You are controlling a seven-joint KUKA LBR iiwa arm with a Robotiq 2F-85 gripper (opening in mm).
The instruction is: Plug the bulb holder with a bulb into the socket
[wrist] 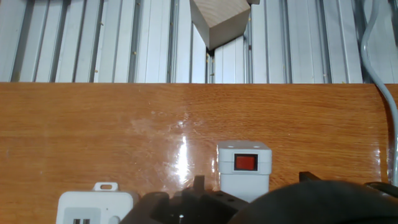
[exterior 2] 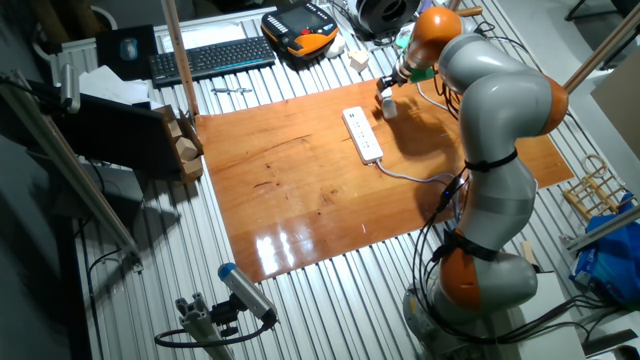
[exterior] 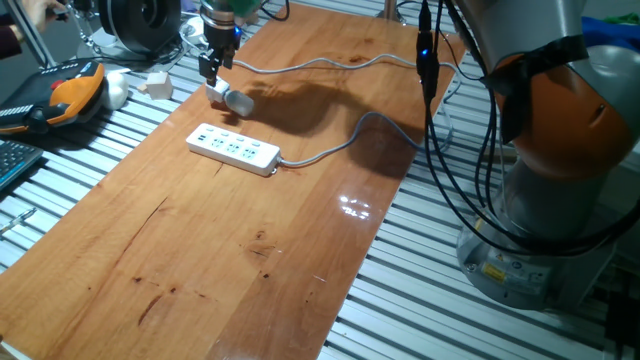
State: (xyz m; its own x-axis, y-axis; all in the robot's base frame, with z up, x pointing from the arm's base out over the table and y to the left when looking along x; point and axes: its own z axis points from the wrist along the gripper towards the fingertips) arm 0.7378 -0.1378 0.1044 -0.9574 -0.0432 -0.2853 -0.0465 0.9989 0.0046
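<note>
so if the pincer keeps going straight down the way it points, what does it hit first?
Most likely the small white bulb holder with the red spot, right under the pincer on the wooden tabletop. The remaining gap is unclear.

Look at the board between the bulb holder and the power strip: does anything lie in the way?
Nothing visible does. The bulb holder lies under the gripper, and only bare wooden board separates it from the socket. The grey cable trails off the strip's far end, away from that gap.

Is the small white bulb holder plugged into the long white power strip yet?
No. The bulb holder lies on the wood beside the power strip.
</note>
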